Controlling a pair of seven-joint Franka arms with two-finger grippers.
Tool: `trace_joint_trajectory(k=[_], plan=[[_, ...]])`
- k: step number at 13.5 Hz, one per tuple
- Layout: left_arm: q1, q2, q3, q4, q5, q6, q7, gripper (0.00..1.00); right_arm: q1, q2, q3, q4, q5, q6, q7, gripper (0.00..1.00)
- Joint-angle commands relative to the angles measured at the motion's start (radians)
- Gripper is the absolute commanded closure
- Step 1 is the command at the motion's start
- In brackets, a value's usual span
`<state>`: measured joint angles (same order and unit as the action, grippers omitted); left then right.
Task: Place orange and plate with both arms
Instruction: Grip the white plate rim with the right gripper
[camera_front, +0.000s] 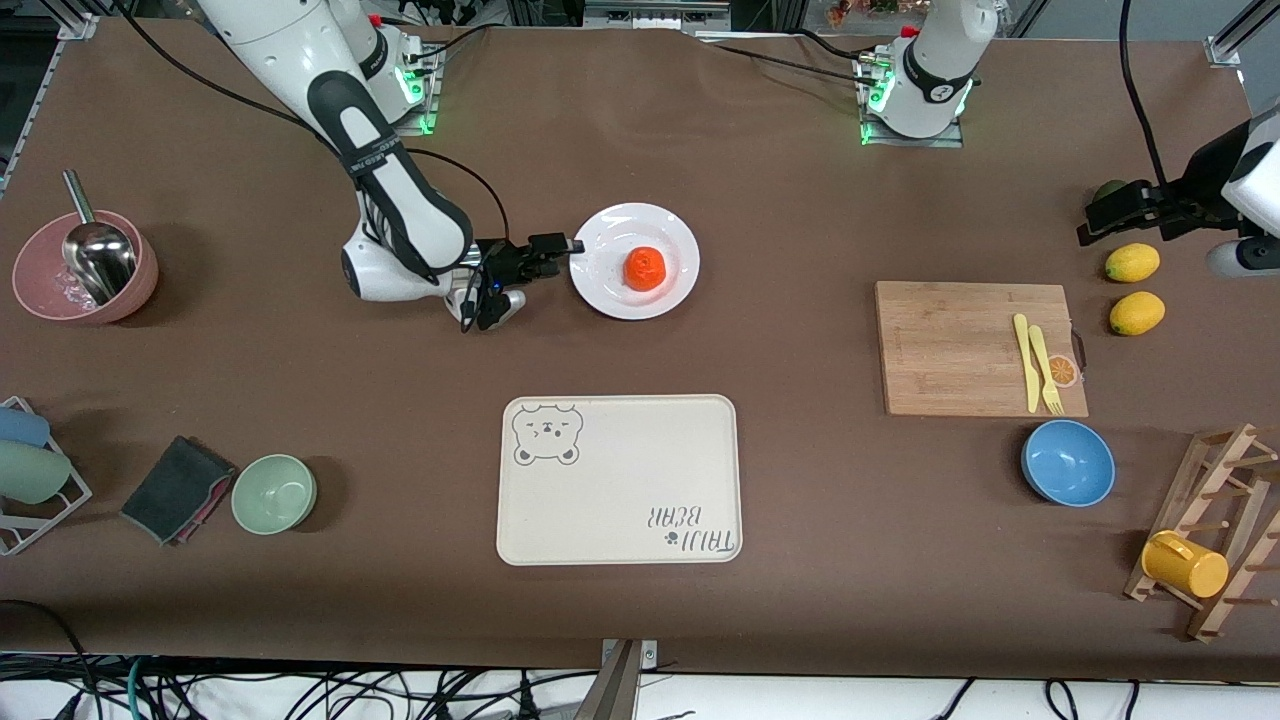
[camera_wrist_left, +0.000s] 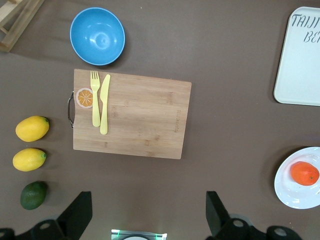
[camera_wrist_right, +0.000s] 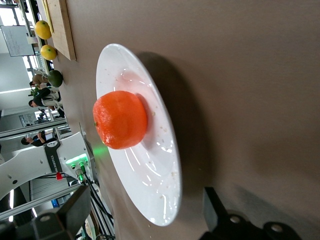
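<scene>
Right gripper (camera_front: 572, 250): sitting open at the plate (camera_front: 612, 290) rim, gripping nothing.
Orange (camera_front: 646, 268): resting on plate.
Left gripper (camera_wrist_left: 148, 212): hanging open, empty, waiting above the table.

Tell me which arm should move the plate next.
Right. The right gripper is already low at the rim of the plate, open, with the orange sitting on it. The left gripper is open too, up over the lemons at the left arm's end of the table.
</scene>
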<state>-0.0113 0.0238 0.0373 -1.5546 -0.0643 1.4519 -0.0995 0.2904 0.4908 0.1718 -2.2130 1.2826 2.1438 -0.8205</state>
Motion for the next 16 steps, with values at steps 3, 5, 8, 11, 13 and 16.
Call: trace_joint_trajectory(k=[3,5,8,11,13,16], plan=[[0.017,-0.002,0.003,0.018,-0.032,0.008,-0.008,0.00,0.003,0.029,0.002,-0.010,0.115,-0.021,-0.054,0.05],[0.036,-0.005,0.003,0.016,-0.034,0.005,-0.006,0.00,0.004,0.060,0.002,-0.005,0.154,-0.021,-0.104,0.06],[0.053,-0.005,0.000,0.018,-0.035,0.008,-0.003,0.00,0.024,0.089,0.003,0.012,0.190,-0.012,-0.141,0.20],[0.053,-0.005,0.001,0.018,-0.049,0.010,-0.005,0.00,0.029,0.115,0.003,0.035,0.192,-0.007,-0.132,0.49],[0.053,-0.005,0.001,0.019,-0.049,0.010,-0.003,0.00,0.047,0.141,0.003,0.056,0.190,0.017,-0.132,0.55],[0.053,-0.005,0.001,0.018,-0.049,0.008,-0.003,0.00,0.075,0.140,0.003,0.067,0.190,0.057,-0.124,0.80]])
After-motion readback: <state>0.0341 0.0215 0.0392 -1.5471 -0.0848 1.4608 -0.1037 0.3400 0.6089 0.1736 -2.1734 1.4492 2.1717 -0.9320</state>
